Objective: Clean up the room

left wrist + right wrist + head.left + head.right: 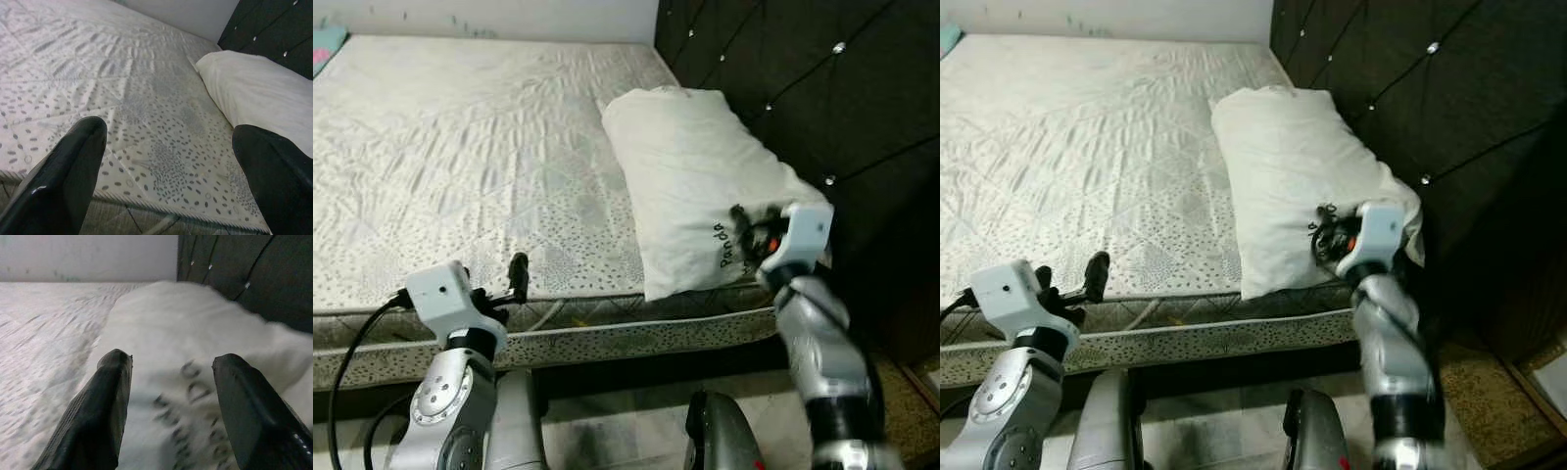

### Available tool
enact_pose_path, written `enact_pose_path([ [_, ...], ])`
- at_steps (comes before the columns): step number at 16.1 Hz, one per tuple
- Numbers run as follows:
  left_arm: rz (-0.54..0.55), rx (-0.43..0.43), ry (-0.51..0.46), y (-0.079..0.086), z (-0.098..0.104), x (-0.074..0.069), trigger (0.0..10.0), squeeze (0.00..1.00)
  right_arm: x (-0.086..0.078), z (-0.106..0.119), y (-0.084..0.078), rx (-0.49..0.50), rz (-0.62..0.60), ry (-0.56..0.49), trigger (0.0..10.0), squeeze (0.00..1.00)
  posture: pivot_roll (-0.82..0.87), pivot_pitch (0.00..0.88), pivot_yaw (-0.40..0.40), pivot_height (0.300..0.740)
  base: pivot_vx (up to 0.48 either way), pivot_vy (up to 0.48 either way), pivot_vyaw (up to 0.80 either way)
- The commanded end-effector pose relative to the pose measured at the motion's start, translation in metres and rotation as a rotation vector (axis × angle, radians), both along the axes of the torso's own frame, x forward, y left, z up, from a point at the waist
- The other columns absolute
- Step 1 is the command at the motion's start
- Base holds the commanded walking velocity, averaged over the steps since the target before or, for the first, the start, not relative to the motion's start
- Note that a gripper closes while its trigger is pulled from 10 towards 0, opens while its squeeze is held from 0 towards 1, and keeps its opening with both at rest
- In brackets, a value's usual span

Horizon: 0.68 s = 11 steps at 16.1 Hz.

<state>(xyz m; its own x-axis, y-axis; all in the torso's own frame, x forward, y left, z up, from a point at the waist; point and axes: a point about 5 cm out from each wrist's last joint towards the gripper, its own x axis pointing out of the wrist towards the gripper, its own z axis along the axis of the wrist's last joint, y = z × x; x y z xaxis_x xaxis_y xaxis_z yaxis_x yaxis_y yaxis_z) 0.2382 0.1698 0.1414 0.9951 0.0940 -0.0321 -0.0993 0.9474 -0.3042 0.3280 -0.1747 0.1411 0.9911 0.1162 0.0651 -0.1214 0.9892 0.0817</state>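
A white pillow (695, 176) with the printed word "Panda" lies on the bed's right side, against the dark headboard (822, 88). My right gripper (171, 362) is open at the pillow's near end (749, 235), its two black fingers spread over the printed corner. I cannot tell whether they touch the fabric. My left gripper (168, 129) is open too and holds nothing. It hovers at the front edge of the mattress (460, 147), left of the pillow, with one fingertip (519, 266) just over the spotted sheet.
A teal item (325, 44) peeks in at the bed's far left corner. The tufted headboard runs along the right side. A black cable (347, 352) loops from my left arm. Tiled floor (617, 431) lies below the mattress edge.
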Motion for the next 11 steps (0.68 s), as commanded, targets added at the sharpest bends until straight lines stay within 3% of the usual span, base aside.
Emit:
enact_pose_path([
  [1,0.005,0.008,-0.016,0.000,0.002,0.002,10.0,0.00,-0.004,0.006,0.006,0.001,0.022,-0.003,10.0,1.00,0.01,0.000,-0.076,0.525,0.000,0.000,0.00],
  [6,0.026,0.028,-0.019,0.005,-0.001,-0.001,10.0,0.00,-0.011,0.016,0.030,0.038,0.134,0.010,10.0,1.00,0.01,0.000,-0.090,0.525,0.000,0.000,0.00],
  [7,0.037,0.031,-0.019,0.008,-0.002,-0.001,10.0,0.00,-0.010,0.019,0.034,0.051,0.168,0.008,10.0,0.00,0.01,0.000,-0.090,0.525,0.000,0.000,0.00],
  [11,0.036,0.037,-0.049,0.008,0.002,0.008,10.0,0.00,-0.004,0.032,0.039,0.086,0.158,-0.031,10.0,0.00,0.01,0.000,-0.086,0.525,0.000,0.000,0.00],
])
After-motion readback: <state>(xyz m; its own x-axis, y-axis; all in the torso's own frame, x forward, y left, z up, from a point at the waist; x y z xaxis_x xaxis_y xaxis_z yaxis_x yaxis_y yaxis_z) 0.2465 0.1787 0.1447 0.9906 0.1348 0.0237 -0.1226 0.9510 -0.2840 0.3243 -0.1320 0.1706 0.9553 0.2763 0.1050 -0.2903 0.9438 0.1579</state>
